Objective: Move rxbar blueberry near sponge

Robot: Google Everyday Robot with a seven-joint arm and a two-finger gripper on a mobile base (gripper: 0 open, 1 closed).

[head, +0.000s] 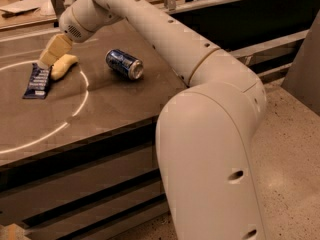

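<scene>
Reaching down from the long white arm, the gripper [45, 61] hangs low over the table [115, 104]; its tip is right at the top end of the bar [37, 81]; I cannot tell if it is pinching the bar or is loose. The bar lies flat on the table, starting just under the tip and running toward the near edge; the sponge [64, 67] sits just beside the tip, on the side where the can [124, 64] is; the can lies on its side, well apart from the tip.

The job looks almost done, I think, since bar and sponge are very close; to end it well, the gripper should be loose and go straight up; a sideways pull may drag the thin bar or bump the soft sponge away; keep off the can too, as it could roll.

The bar is dark blue with white letters, too small to read; the can is blue with pale marks, but no name can be read; a white ring [88, 86] of light is reflected on the table, with bar and sponge inside it.
</scene>
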